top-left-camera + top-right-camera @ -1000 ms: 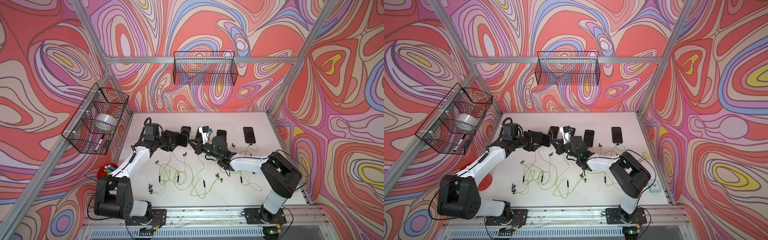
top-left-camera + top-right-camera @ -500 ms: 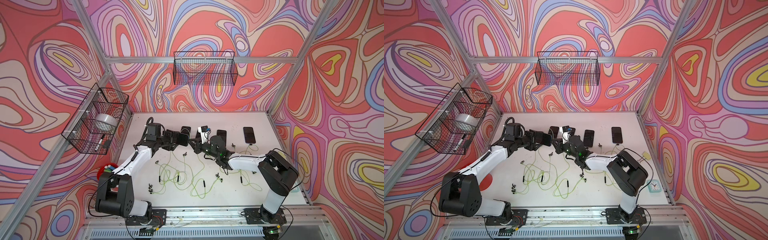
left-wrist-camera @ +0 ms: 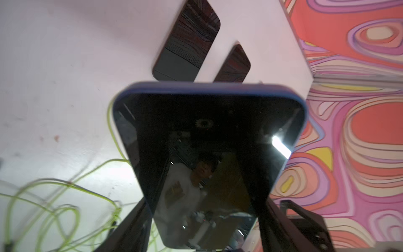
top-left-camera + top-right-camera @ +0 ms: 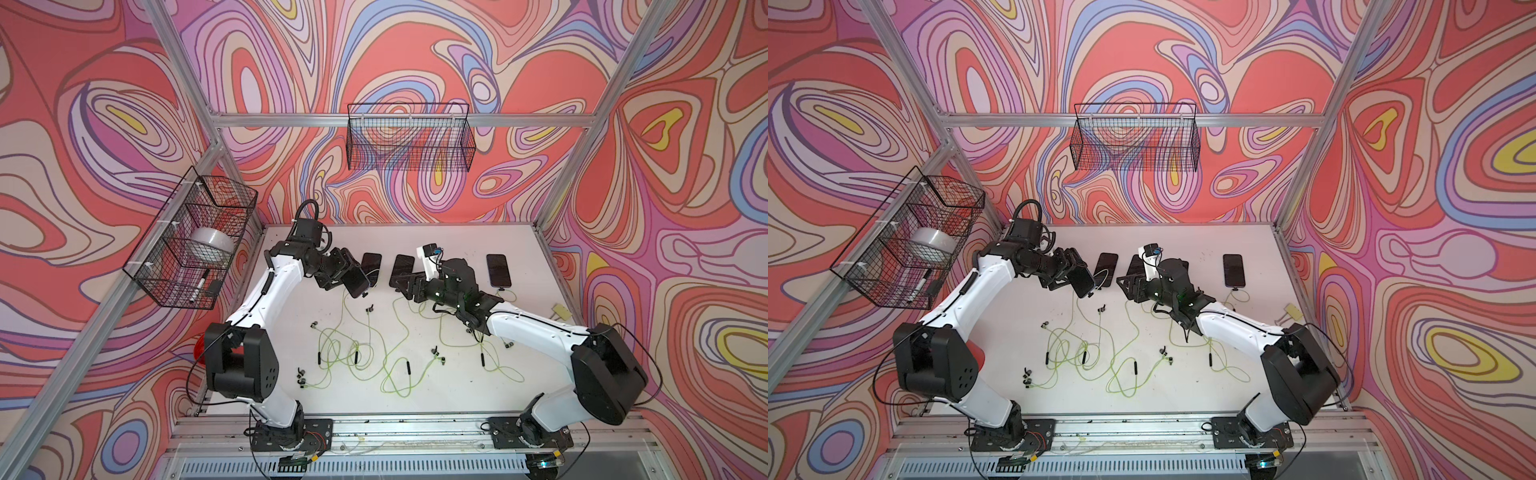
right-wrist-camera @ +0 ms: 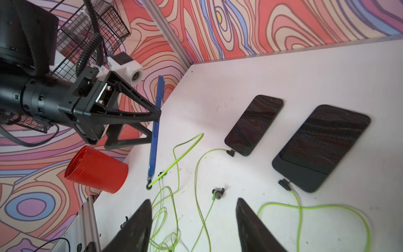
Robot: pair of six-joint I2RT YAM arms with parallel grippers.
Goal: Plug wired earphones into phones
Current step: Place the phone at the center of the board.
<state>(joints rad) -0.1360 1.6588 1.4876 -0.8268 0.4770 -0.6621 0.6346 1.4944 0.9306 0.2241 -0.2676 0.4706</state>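
- left gripper (image 5: 155,124) is clamping the blue-cased phone (image 3: 209,163) by its edges, holding it up off the table (image 4: 457,395), far left of centre
- an earphone cable (image 5: 170,167) is running from a plug at that phone's lower end
- right gripper (image 5: 193,200) is hanging with jaws spread wide, gripping nothing
- two more phones (image 5: 254,125) are lying flat just beyond it, each plugged in
- rest of the earphones (image 4: 408,368) are sprawling tangled across the near middle
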